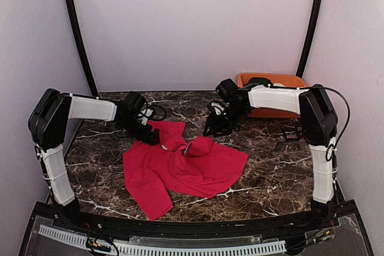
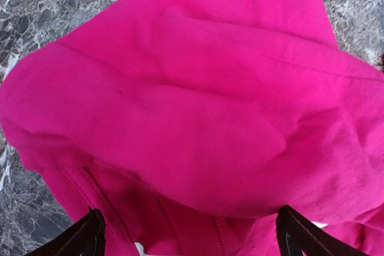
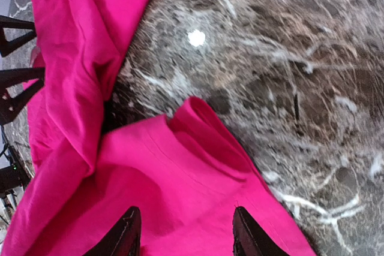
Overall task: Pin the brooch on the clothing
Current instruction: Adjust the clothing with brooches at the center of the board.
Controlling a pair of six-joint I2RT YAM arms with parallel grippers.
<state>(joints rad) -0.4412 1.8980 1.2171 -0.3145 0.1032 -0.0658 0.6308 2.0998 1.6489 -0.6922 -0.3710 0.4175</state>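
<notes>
Viewing from the top camera, I locate the red T-shirt (image 1: pixel 180 169) lying crumpled on the dark marble table (image 1: pixel 270 160), roughly midway between the two arms. One portion of it extends toward the near edge. A raised fold stands at its far side.

Left arm status:
1. I read the left gripper (image 1: pixel 150 135) at the far-left edge of the T-shirt, low against the cloth.
2. In the left wrist view, the left gripper (image 2: pixel 191 220) stands wide apart, one black fingertip (image 2: pixel 90 232) at each lower corner of the frame.
3. A bulging mound of the T-shirt (image 2: pixel 198 118) fills the space ahead of the fingers. I see nothing clamped between them. I cannot tell whether the tips touch the cloth.

Right arm status:
1. I read the right gripper (image 1: pixel 215 129) just beyond the far edge of the T-shirt, beside the raised fold.
2. In the right wrist view, the right gripper (image 3: pixel 186 217) is parted about halfway.
3. Only a flat span of the T-shirt (image 3: pixel 174 172) shows between its fingers, apparently below them. I see nothing pinched. Contact with the cloth cannot be confirmed.
4. A folded hem edge lies just ahead of the fingertips, with bare marble (image 3: pixel 288 76) beyond it.

An orange bin (image 1: pixel 282 80) sits at the far right corner of the table, behind the right arm.
</notes>
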